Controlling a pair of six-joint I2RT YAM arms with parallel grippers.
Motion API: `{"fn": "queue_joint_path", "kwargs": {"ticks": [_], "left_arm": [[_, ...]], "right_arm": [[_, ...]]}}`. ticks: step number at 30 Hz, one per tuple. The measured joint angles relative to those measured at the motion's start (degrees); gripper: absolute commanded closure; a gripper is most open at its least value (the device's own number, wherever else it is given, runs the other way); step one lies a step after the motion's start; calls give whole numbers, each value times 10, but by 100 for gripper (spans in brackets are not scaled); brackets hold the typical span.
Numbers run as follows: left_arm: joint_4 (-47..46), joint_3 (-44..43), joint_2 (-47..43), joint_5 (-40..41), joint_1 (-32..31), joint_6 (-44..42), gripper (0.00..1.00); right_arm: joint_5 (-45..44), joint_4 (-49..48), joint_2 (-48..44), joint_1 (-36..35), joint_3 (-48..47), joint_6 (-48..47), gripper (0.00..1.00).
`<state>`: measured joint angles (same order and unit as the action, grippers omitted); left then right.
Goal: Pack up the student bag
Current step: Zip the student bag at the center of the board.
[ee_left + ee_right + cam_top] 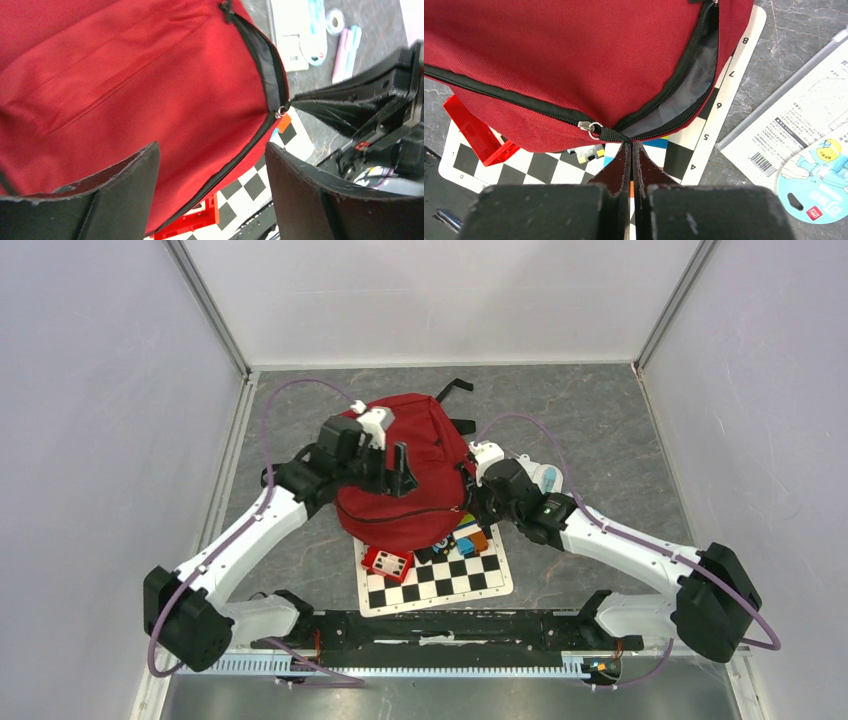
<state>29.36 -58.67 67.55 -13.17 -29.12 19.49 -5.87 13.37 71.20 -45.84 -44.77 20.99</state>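
Observation:
The student bag (420,475) is a red backpack lying in the middle of the table, partly over a chessboard. Its black zipper is part open and grey lining (689,85) shows in the gap. My left gripper (211,147) hovers over the bag's red front (125,90), open, with nothing between its fingers. My right gripper (630,145) sits at the bag's near right corner (472,502), shut on the black zipper pull (613,134) beside its metal ring. In the left wrist view the right gripper's fingers (340,102) meet the zipper end (282,111).
A chessboard (450,575) lies under the bag's near edge, with a red box (387,563) and small coloured blocks (468,538) on it. A white packet with a barcode (804,115), highlighters (345,47) and a tape roll (334,20) lie right of the bag.

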Motion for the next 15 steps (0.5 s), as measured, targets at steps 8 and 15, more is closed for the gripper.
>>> {"fn": "queue_joint_path", "kwargs": {"ticks": [8, 15], "left_arm": [[-108, 30, 58, -25, -97, -48, 10], [-139, 30, 147, -1, -143, -75, 33]], "right_arm": [[-2, 0, -14, 0, 0, 8, 100], [-1, -7, -16, 0, 9, 19, 100]]}}
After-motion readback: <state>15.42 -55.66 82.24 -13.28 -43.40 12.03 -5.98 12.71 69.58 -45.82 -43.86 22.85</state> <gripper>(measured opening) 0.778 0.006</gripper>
